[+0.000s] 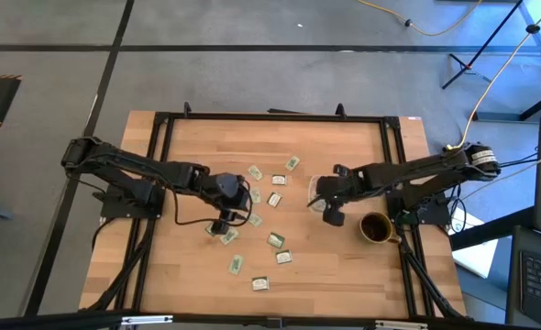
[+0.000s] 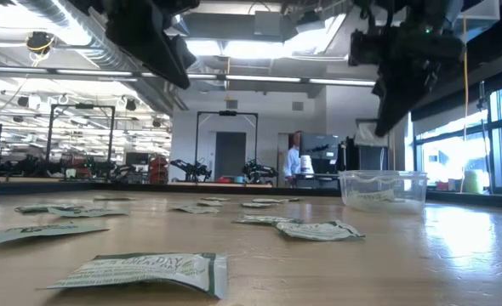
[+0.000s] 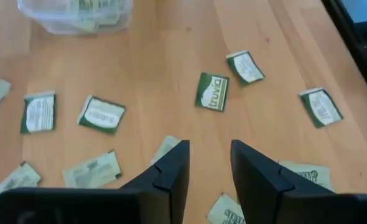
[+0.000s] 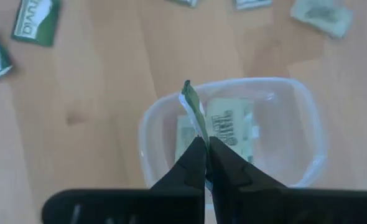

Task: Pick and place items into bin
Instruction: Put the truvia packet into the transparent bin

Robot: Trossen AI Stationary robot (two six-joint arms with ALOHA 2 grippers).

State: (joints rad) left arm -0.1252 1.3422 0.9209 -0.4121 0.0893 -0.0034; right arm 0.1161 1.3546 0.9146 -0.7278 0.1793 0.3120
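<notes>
Wooden counter point(image 1: 344, 275) with a black frame along its edges. The loose packets point(image 1: 275, 240) sit mid-counter, mostly between the two arms and toward the near edge; bare wood is open along the far edge and in both near corners. A dark mug point(image 1: 375, 227) stands near the right edge, just beside the right arm.

Left arm reaches in from the left side, elbow bent, wrist angled down over the packet scatter. Left jaws point(image 3: 208, 163) are parted, nothing between them, raised above the wood in the low view. Packets lie all around below them: one with a dark green face point(image 3: 211, 92) just ahead, another pale one partly hidden by the left finger point(image 3: 171, 171).

Right arm comes in from the right edge, forearm stretched toward the centre, wrist tipped down. Right jaws point(image 4: 206, 154) are clenched on a single packet point(image 4: 193, 109), pinched by its lower edge and standing upright above the fingertips. They hang directly over the bin point(image 4: 295, 134), clear of its rim. The bin rests on the counter right of centre, with a few packets already flat on its bottom.
</notes>
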